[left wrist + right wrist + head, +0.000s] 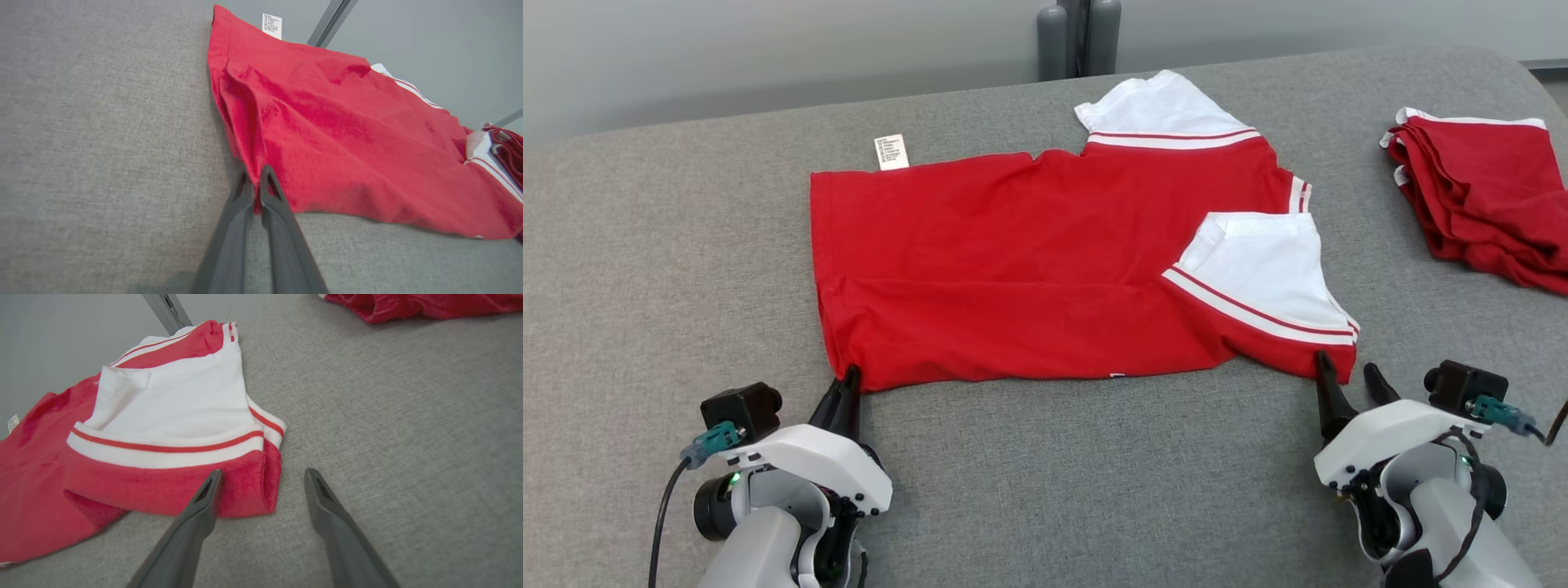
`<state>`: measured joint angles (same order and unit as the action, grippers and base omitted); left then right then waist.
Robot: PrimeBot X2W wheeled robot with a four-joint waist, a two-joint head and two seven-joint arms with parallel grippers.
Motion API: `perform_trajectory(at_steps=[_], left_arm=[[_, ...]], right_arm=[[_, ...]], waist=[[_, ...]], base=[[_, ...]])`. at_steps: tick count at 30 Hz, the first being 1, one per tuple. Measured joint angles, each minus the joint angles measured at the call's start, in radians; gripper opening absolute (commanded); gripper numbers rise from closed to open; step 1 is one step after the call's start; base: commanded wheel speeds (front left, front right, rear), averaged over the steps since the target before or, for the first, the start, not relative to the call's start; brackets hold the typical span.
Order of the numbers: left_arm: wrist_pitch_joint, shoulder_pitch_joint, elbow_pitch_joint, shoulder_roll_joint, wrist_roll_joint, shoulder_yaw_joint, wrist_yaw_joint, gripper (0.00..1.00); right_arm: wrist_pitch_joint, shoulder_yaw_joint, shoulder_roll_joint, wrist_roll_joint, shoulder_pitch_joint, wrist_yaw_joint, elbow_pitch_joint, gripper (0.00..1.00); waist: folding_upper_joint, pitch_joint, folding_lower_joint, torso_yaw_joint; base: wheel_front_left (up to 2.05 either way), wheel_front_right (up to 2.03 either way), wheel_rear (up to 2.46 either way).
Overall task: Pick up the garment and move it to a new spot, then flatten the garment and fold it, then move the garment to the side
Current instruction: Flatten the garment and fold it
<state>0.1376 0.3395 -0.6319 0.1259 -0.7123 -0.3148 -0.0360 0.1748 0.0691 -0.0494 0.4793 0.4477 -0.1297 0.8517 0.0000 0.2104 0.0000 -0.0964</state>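
Garment point(1029, 269): soft red knit, white striped sleeves, spread nearly flat on the table point(670, 245), a coarse grey weave; white label point(891, 152) at the far hem. Left gripper point(848, 377): low, fingers pointing forward, pinched tight on the near left corner. Right gripper point(1346, 363): low too, jaws wide, one finger at the near sleeve's red edge, the other over bare weave. Rumpled red pile point(1478, 196) far right.

1. A red shirt point(1045, 269) with white sleeves lies spread on a grey fabric surface point(645, 245), with a white label point(891, 152) at its far left edge.
2. The left gripper point(849, 374), fingers together, meets the near left corner.
3. The right gripper point(1346, 363), fingers apart, touches the near right corner.
4. Folded red garments point(1478, 196) lie far right, apart.
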Motion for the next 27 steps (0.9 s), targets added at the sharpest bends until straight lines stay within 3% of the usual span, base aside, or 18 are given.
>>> perform_trajectory(at_steps=[3, 4, 5, 6, 11, 20, 27], left_arm=[[0.005, 0.001, 0.011, 0.002, 0.000, 0.000, 0.001, 0.00], [0.007, 0.001, 0.018, 0.004, -0.003, 0.000, 0.006, 0.00], [0.007, 0.001, 0.025, 0.004, -0.007, 0.000, 0.010, 0.00], [0.007, 0.001, 0.029, 0.005, -0.011, -0.001, 0.015, 0.00], [0.012, -0.017, 0.091, 0.023, -0.031, 0.004, 0.053, 0.00], [-0.044, -0.146, 0.258, 0.089, -0.063, -0.002, 0.080, 0.00], [-0.132, -0.309, 0.409, 0.169, -0.091, -0.004, 0.061, 0.00]], right_arm=[[-0.018, 0.016, 0.000, 0.093, 0.034, 0.000, 0.036, 1.00], [-0.030, 0.032, -0.002, 0.139, 0.056, 0.000, 0.063, 0.82], [-0.033, 0.041, -0.002, 0.166, 0.076, 0.000, 0.092, 0.26], [-0.030, 0.046, -0.003, 0.163, 0.084, 0.000, 0.108, 0.00], [-0.016, 0.082, -0.023, 0.225, 0.106, 0.000, 0.089, 0.00], [-0.077, 0.100, -0.126, 0.330, -0.041, -0.001, -0.136, 0.00], [-0.155, 0.063, -0.161, 0.338, -0.225, -0.001, -0.310, 0.00]], waist=[[0.0000, -0.002, 0.0000, 0.006], [0.0000, -0.004, 0.0000, 0.008], [0.0000, -0.007, 0.0000, 0.011], [0.0000, -0.008, 0.0000, 0.013], [0.0000, -0.036, 0.0000, 0.025], [0.0000, -0.076, 0.0000, 0.019], [0.0000, -0.083, 0.0000, 0.014]], base=[[0.00, 0.00, 0.00], [0.00, 0.00, 0.00], [0.00, 0.00, 0.00], [0.00, 0.00, 0.00], [0.00, 0.00, 0.00], [0.00, 0.00, 0.00], [0.00, 0.00, 0.00]])
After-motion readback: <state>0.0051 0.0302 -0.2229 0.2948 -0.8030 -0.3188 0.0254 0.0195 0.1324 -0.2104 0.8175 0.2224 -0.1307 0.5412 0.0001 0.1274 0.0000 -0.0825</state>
